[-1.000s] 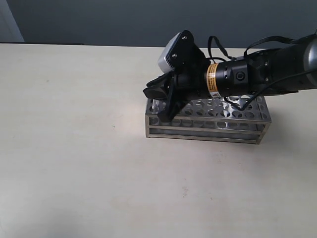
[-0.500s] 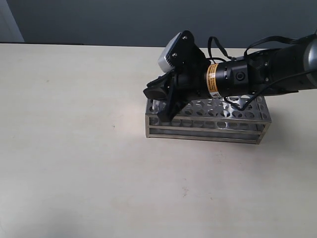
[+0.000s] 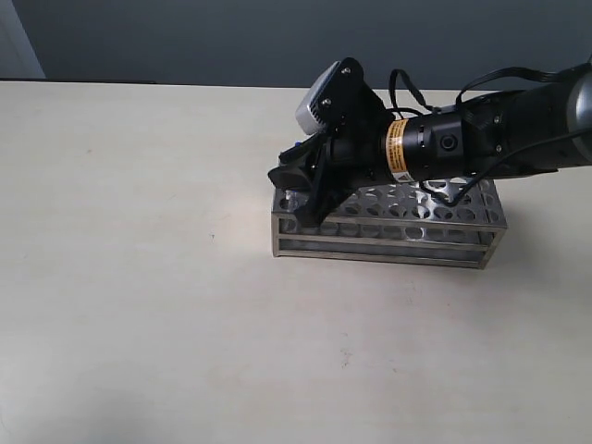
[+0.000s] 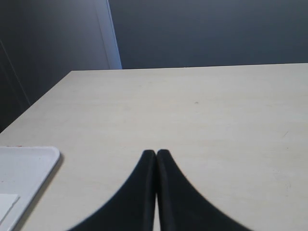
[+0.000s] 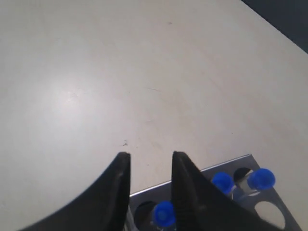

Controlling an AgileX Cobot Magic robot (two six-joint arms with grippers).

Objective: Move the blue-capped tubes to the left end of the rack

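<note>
Right fingers point(image 5: 151, 155) are hanging spread over the left end of the rack point(image 5: 239, 162), gripping nothing. Three blue-capped tubes point(image 5: 222, 182) are sitting in holes at that corner. Left fingers point(image 4: 156, 153) are pressed together, empty, over the counter point(image 4: 192, 110). I'm reading this as release and pull-away, so I'm planning a straight vertical lift with the fingers kept wide, so no pad drags a cap or tips the rack. Versus a second ago, the right wrist is sitting at the same height and the rack isn't shifting.
</note>
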